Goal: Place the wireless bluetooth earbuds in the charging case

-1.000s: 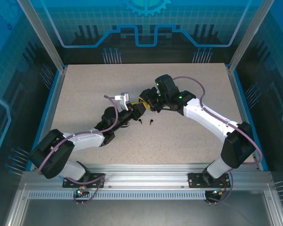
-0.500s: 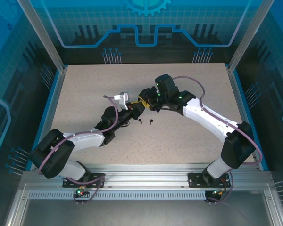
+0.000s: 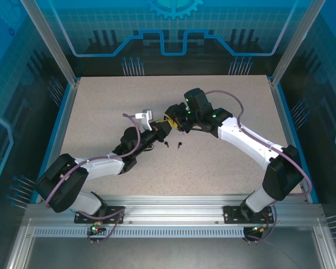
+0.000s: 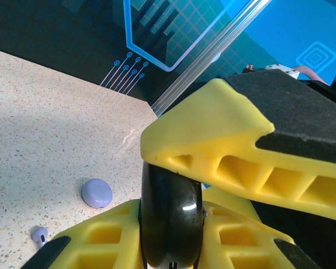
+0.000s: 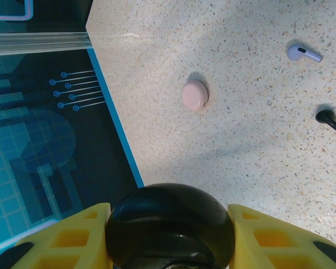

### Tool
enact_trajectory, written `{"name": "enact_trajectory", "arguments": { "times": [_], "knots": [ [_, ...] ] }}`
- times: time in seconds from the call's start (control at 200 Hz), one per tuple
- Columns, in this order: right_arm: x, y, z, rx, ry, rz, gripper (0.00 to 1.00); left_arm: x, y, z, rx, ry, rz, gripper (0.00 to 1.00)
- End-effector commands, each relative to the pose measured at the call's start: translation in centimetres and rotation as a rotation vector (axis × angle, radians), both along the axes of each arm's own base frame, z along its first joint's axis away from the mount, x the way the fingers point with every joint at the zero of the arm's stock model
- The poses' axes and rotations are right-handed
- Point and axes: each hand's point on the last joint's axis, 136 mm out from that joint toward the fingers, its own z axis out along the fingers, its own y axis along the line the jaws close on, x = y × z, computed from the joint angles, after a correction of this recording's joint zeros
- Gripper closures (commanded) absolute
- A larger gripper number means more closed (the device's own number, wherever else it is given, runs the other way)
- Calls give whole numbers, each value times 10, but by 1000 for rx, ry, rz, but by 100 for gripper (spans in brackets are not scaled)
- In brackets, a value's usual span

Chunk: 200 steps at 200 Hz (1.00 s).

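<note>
Holding a glossy black case [image 4: 171,216] in the air between both claws, I am working over the middle of the speckled surface [image 5: 241,168]. My right claw [image 5: 169,218] is gripping the case across its round body, one yellow finger on each side. My left claw [image 3: 159,131] is clamping nearly shut on the same case edge-on, pinching its thin rim.

The earbuds are lying loose on the surface, none in a case that I can see. Two black earbuds [image 3: 167,144] are resting just below the claws, near each other. A lavender earbud [image 5: 303,52] is lying beside one of them. A closed lavender case [image 4: 97,193] and a closed pink case [image 5: 195,94] are sitting farther out, well apart.

I am judging each earbud to be very light, hard and smooth, so it is likely to skid or flip away under a finger that is pressing off-centre. The safest hold is probably across the thin stem, with the rounded head left free to drop into its socket. A gentle squeeze should be enough.

The black case is looking slick and curved, so it may be prone to rotating or slipping unless both grips are sitting square on it.
</note>
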Motion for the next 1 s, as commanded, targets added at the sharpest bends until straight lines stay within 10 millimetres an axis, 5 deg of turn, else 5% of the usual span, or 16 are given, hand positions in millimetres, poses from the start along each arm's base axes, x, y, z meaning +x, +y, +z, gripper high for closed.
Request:
{"name": "enact_trajectory", "arguments": {
  "times": [0.0,0.235,0.405,0.605,0.995],
  "knots": [
    [-10,8,25,55,-36,33,63,4,0,33,-66,-69,16,99],
    [10,-18,50,25,-133,-7,31,-2,-2,25,-26,-30,-15,100],
    [7,-66,65,-52,-228,-32,27,-11,-5,22,25,-8,-93,100],
    [-5,-112,47,-185,-370,86,26,-22,-6,27,69,11,-258,100],
    [-45,-76,41,-154,-738,545,28,-45,-21,45,109,30,-497,100]
  ]
}}
